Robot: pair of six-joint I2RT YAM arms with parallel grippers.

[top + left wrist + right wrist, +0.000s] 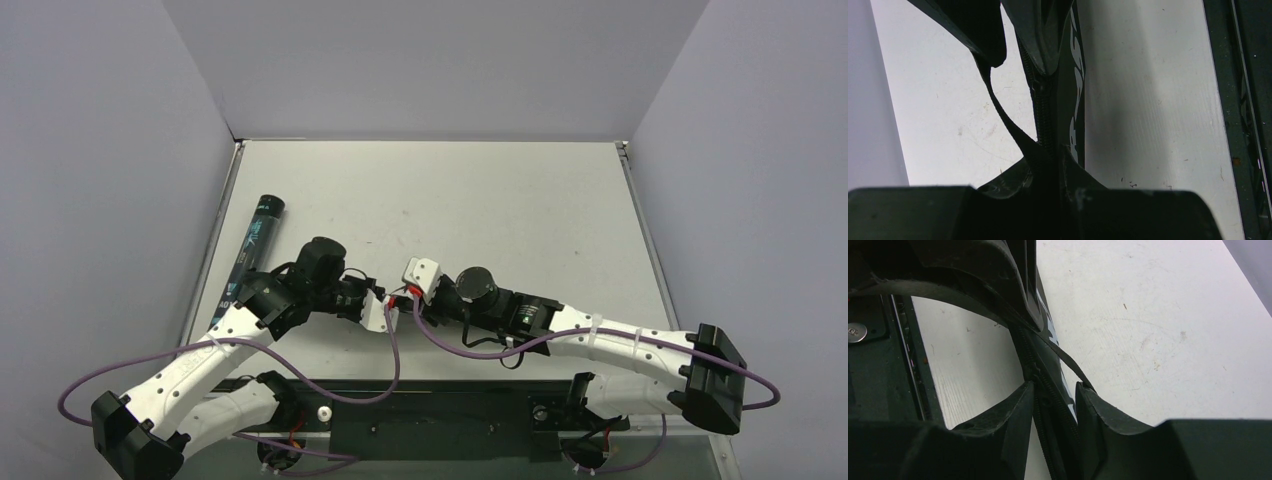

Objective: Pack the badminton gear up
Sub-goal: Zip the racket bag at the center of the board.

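Black fabric racket bag (1075, 100) with white lettering beside a black zipper (1045, 110). Looks light and limp, likely to sag and fold; best taken at the firmer zipper seam, not the thin loose strap (1068, 357). Shows as a dark, narrow edge in both wrist views. Sits where the wrists meet, lower centre of the top view, mostly hidden, above the white table (500, 200) and apart from the long black tube (258, 240) at upper left. Clenched at the seam by the left fingers (1008, 182); straddled by the right fingers (1008, 420), grip impossible to tell.
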